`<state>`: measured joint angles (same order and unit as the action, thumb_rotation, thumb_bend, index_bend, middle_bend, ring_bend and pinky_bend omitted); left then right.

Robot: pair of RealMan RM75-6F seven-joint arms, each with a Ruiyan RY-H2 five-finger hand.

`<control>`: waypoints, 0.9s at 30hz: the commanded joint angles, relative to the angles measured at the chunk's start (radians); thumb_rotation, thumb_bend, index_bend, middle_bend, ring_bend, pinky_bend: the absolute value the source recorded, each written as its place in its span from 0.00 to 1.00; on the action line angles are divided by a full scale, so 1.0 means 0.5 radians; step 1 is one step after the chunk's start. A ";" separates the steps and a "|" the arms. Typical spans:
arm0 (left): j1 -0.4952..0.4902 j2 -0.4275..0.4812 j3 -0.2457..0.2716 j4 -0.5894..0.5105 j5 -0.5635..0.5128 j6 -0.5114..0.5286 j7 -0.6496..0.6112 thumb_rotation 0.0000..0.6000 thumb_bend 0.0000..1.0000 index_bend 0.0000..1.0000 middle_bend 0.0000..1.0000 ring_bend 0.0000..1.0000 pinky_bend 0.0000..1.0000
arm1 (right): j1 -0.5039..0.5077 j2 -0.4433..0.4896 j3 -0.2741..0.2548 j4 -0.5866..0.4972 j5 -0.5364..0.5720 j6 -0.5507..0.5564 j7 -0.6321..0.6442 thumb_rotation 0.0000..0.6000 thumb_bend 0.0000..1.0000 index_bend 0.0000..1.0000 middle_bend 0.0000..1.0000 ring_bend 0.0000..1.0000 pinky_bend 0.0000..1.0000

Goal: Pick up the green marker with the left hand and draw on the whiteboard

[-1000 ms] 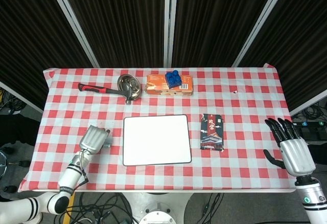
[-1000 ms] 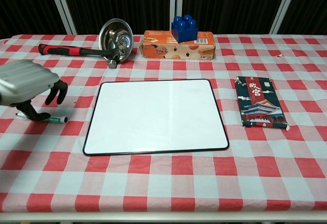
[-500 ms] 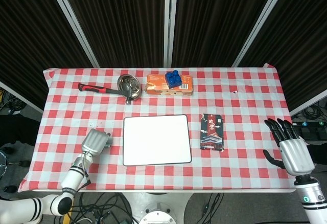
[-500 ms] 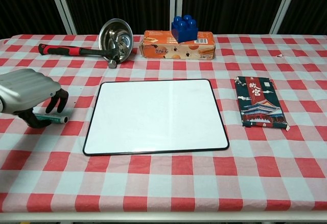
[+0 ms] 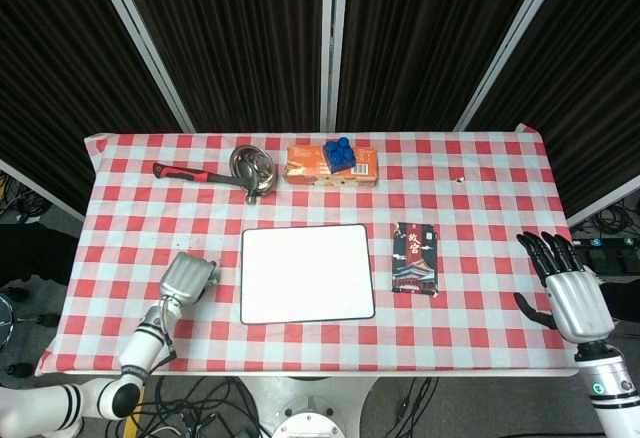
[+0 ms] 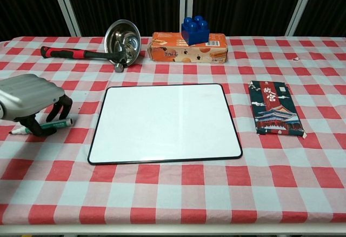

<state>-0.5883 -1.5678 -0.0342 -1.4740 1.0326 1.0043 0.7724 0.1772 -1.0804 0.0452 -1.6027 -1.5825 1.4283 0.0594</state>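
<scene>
Now left hand (image 6: pixel 30 97) on marker (image 6: pixel 44 125).
Fingers curl round the green marker, just left of the whiteboard (image 6: pixel 165 122) on the counter (image 6: pixel 216 193); right hand (image 5: pixel 570 293) hangs open at the right edge.

The slim green marker with a white tip (image 6: pixel 42 126) lies nearly flat at the left edge of the chest view, tip pointing left, tilted slightly. Just right of it, centre frame, the white rectangular whiteboard with a thin black rim (image 6: pixel 165 122) lies flat, its surface blank.
</scene>
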 commanded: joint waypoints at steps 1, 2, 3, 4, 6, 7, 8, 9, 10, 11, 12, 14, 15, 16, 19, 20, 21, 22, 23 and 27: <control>0.024 0.036 -0.023 -0.028 0.095 0.028 -0.213 1.00 0.35 0.58 0.62 0.78 1.00 | 0.001 0.002 0.000 0.002 0.005 -0.006 0.004 1.00 0.22 0.00 0.07 0.00 0.07; 0.033 0.055 -0.035 -0.041 0.133 0.037 -0.305 1.00 0.35 0.59 0.63 0.79 1.00 | 0.002 0.004 0.000 0.001 0.005 -0.008 0.003 1.00 0.22 0.00 0.07 0.00 0.07; 0.041 0.073 -0.047 -0.055 0.156 0.038 -0.385 1.00 0.35 0.59 0.63 0.79 1.00 | 0.002 0.006 -0.001 -0.001 0.003 -0.007 0.003 1.00 0.22 0.00 0.07 0.00 0.07; 0.047 0.092 -0.062 -0.073 0.177 0.033 -0.476 1.00 0.36 0.59 0.64 0.79 1.00 | 0.002 0.008 -0.001 -0.003 0.000 -0.005 0.004 1.00 0.22 0.00 0.07 0.00 0.07; 0.054 0.141 -0.102 -0.113 0.244 0.011 -0.716 1.00 0.36 0.59 0.64 0.79 1.00 | 0.001 0.013 0.000 -0.008 -0.005 0.002 0.002 1.00 0.22 0.00 0.07 0.00 0.07; 0.053 0.158 -0.118 -0.125 0.284 0.001 -0.822 1.00 0.36 0.59 0.64 0.79 1.00 | 0.000 0.015 0.000 -0.010 -0.008 0.006 0.001 1.00 0.22 0.00 0.07 0.00 0.07; 0.048 0.173 -0.131 -0.134 0.333 -0.010 -0.929 1.00 0.36 0.59 0.64 0.79 1.00 | -0.001 0.018 0.000 -0.011 -0.011 0.009 -0.001 1.00 0.22 0.00 0.07 0.00 0.07; 0.038 0.183 -0.147 -0.135 0.406 -0.022 -1.070 1.00 0.37 0.59 0.64 0.78 1.00 | -0.001 0.021 0.000 -0.014 -0.013 0.011 -0.002 1.00 0.22 0.00 0.07 0.00 0.07; 0.028 0.183 -0.157 -0.126 0.462 -0.026 -1.166 1.00 0.37 0.59 0.64 0.78 1.00 | -0.001 0.023 0.000 -0.016 -0.014 0.012 -0.002 1.00 0.22 0.00 0.07 0.00 0.07; 0.016 0.177 -0.162 -0.111 0.518 -0.029 -1.251 1.00 0.37 0.59 0.63 0.78 1.00 | -0.001 0.025 -0.001 -0.019 -0.015 0.012 -0.003 1.00 0.22 0.00 0.07 0.00 0.07; -0.001 0.163 -0.168 -0.085 0.584 -0.031 -1.350 1.00 0.38 0.58 0.63 0.78 1.00 | -0.001 0.028 -0.001 -0.022 -0.017 0.013 -0.005 1.00 0.22 0.00 0.07 0.00 0.07; -0.031 0.134 -0.172 -0.039 0.661 -0.035 -1.456 1.00 0.38 0.58 0.63 0.77 1.00 | -0.002 0.031 -0.002 -0.027 -0.022 0.016 -0.009 1.00 0.22 0.00 0.07 0.00 0.07; -0.054 0.118 -0.173 -0.012 0.687 -0.057 -1.498 1.00 0.38 0.58 0.63 0.77 1.00 | -0.003 0.034 -0.002 -0.031 -0.024 0.017 -0.012 1.00 0.22 0.00 0.07 0.00 0.07; -0.072 0.107 -0.176 0.005 0.698 -0.076 -1.526 1.00 0.38 0.57 0.63 0.77 1.00 | -0.003 0.037 -0.002 -0.034 -0.025 0.020 -0.014 1.00 0.22 0.00 0.07 0.00 0.07; -0.123 0.083 -0.201 0.050 0.703 -0.119 -1.569 1.00 0.38 0.57 0.63 0.77 1.00 | -0.008 0.043 -0.001 -0.042 -0.025 0.029 -0.021 1.00 0.22 0.00 0.07 0.00 0.07; -0.132 0.080 -0.205 0.051 0.706 -0.118 -1.564 1.00 0.38 0.56 0.63 0.77 1.00 | -0.009 0.045 0.000 -0.045 -0.024 0.030 -0.023 1.00 0.22 0.00 0.07 0.00 0.07; -0.140 0.080 -0.206 0.041 0.713 -0.112 -1.543 1.00 0.38 0.56 0.63 0.77 1.00 | -0.011 0.047 -0.001 -0.048 -0.021 0.031 -0.027 1.00 0.22 0.00 0.07 0.00 0.07; -0.144 0.082 -0.206 0.027 0.718 -0.105 -1.522 1.00 0.38 0.56 0.63 0.77 1.00 | -0.013 0.048 -0.001 -0.049 -0.020 0.032 -0.029 1.00 0.22 0.00 0.07 0.00 0.07; -0.148 0.085 -0.206 0.010 0.719 -0.100 -1.499 1.00 0.38 0.56 0.63 0.77 1.00 | -0.014 0.048 -0.001 -0.049 -0.018 0.033 -0.030 1.00 0.22 0.00 0.07 0.00 0.07; -0.197 0.082 -0.213 -0.042 0.637 -0.184 -1.390 1.00 0.38 0.57 0.63 0.77 1.00 | -0.016 0.044 -0.005 -0.044 -0.017 0.028 -0.027 1.00 0.22 0.00 0.07 0.00 0.07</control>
<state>-0.6719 -1.5246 -0.1377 -1.4840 1.3717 0.9353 0.0542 0.1691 -1.0579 0.0429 -1.6252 -1.5911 1.4427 0.0457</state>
